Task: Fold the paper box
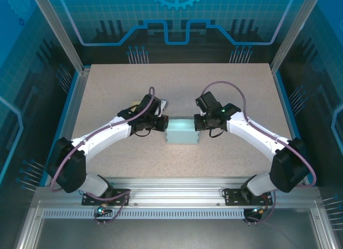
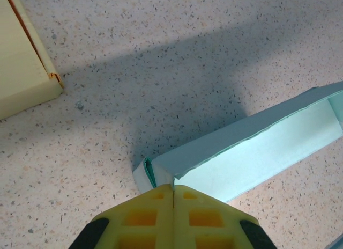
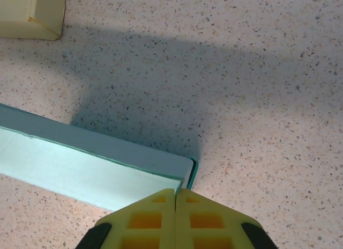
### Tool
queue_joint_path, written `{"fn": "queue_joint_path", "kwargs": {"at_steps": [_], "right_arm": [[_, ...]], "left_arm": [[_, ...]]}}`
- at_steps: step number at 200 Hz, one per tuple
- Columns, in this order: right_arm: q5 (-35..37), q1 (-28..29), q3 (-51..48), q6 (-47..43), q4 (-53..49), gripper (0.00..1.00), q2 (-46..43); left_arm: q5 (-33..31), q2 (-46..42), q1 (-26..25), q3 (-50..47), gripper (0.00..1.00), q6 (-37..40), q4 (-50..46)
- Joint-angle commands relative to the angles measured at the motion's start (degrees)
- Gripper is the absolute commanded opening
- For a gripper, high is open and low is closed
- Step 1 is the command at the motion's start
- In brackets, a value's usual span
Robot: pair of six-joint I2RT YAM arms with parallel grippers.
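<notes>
The pale teal paper box (image 1: pixel 181 131) stands partly folded at the table's middle, its walls raised. My left gripper (image 1: pixel 162 123) is at the box's left end, and in the left wrist view its yellow fingers (image 2: pixel 150 214) are pressed together on the box (image 2: pixel 257 147) wall at a folded corner. My right gripper (image 1: pixel 198 122) is at the right end; in the right wrist view its yellow fingers (image 3: pixel 203 217) are closed on the box (image 3: pixel 91 163) wall by the right corner.
A cream-yellow box edge (image 2: pixel 24 72) lies on the speckled table beyond the left gripper, and a similar cream box corner (image 3: pixel 32 13) appears in the right wrist view. Metal frame rails (image 1: pixel 177 187) run along the near edge.
</notes>
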Motion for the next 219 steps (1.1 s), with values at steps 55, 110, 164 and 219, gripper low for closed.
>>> {"fn": "queue_joint_path", "kwargs": {"at_steps": [55,110,164,219], "right_arm": [[0.02,6.96,-7.34,1.04,10.04,0.00,-2.87],[2.93,8.30,-11.19,1.80,11.55,0.00,-5.00],[8.18,10.74,-18.62,1.58,15.69,0.00,-8.05],[19.14,15.49,-25.01,2.00,22.79,0.00,-13.30]], "left_arm": [[0.97,-2.92,-2.71,-8.69,0.00,-5.14,7.65],[-0.06,-3.80,-3.11,-12.15,0.00,-5.50,8.04],[0.55,-6.46,-3.63,-19.54,0.00,-7.21,15.99],[-0.77,-18.60,-3.80,-23.08,0.41,-7.69,20.92]]}}
